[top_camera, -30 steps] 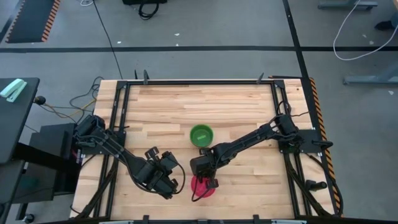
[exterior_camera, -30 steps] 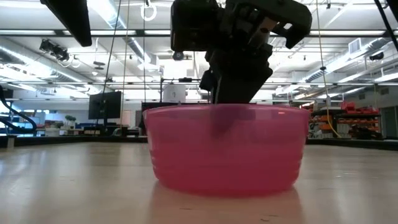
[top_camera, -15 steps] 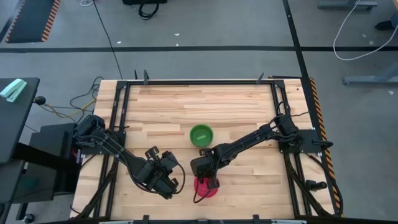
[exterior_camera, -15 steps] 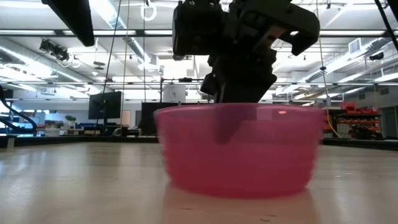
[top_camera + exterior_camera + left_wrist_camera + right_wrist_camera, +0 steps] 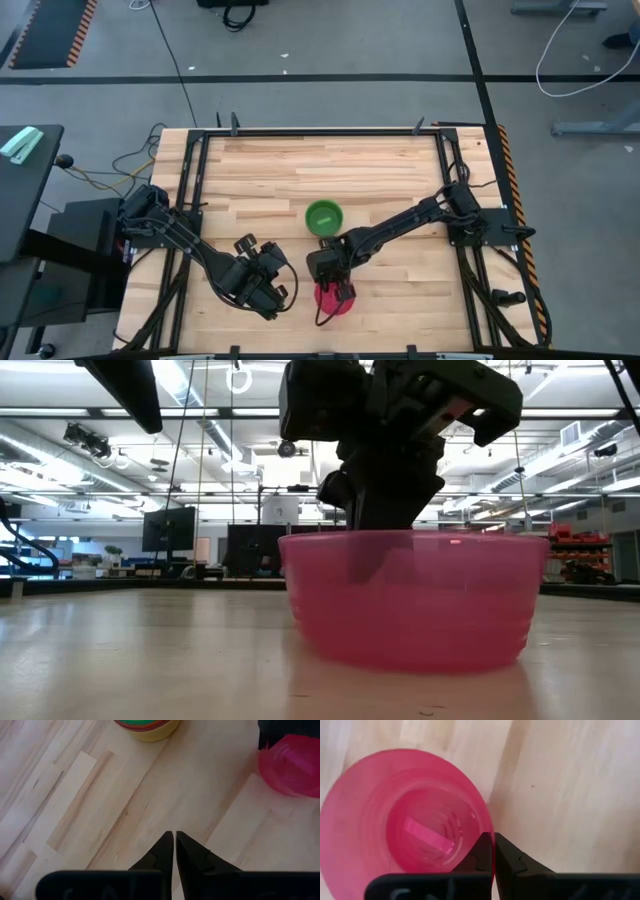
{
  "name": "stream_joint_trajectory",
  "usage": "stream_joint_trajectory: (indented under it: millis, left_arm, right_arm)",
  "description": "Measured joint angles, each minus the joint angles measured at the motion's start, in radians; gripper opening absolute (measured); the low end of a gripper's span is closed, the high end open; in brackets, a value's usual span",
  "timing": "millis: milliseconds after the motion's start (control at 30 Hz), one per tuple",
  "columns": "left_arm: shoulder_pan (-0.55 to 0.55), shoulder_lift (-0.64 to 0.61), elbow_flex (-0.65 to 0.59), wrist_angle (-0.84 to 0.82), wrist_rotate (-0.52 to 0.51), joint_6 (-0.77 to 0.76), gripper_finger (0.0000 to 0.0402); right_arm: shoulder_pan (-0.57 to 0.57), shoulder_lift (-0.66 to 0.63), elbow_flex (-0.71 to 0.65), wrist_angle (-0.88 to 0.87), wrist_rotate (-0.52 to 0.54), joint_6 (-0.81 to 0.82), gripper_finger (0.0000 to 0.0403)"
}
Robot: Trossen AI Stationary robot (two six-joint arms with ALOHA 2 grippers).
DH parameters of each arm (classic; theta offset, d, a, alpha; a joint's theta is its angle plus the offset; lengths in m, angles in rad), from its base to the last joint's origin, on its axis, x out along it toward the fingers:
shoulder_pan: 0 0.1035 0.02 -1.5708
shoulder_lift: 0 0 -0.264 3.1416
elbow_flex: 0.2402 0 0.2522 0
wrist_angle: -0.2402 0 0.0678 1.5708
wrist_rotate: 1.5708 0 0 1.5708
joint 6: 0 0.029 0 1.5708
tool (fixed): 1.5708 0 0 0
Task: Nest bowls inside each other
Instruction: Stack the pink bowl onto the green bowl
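A magenta-pink bowl (image 5: 332, 300) stands upright near the table's near edge; it fills the low view (image 5: 415, 600). My right gripper (image 5: 493, 842) is shut on its rim, and in the high view (image 5: 337, 290) it sits over the bowl. A stack of nested bowls (image 5: 323, 216) stands mid-table, green innermost; the left wrist view (image 5: 146, 725) shows its yellow outer wall. My left gripper (image 5: 174, 845) is shut and empty, left of the pink bowl (image 5: 292, 765), and it shows in the high view (image 5: 278, 292). My right gripper pinches the pink bowl's rim (image 5: 489, 827) on the side toward the table's far edge, one finger inside the bowl and one outside. The fingers come from above, pointing down; the inner finger (image 5: 365, 555) shows through the wall. The bowl is upright, its base seemingly on the table.
Bare wooden table top (image 5: 260, 170) lies around the bowls. Black frame rails (image 5: 195, 180) run along the table's left and right sides. The left arm (image 5: 200, 250) lies across the near-left part of the table.
My right gripper has gone a little toward the table's right edge, and has now shut on the pink bowl's rim. The bowl has gone along with it, upright and low over the table top.
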Motion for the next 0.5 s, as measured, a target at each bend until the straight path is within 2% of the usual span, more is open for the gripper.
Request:
stream_joint_trajectory:
  millis: [500]
  left_arm:
    - [0.001, 0.0, 0.0, 0.026, -0.004, 0.001, 0.0016]
  right_arm:
    - [-0.073, -0.104, 0.0, -0.053, 0.026, -0.031, 0.0001]
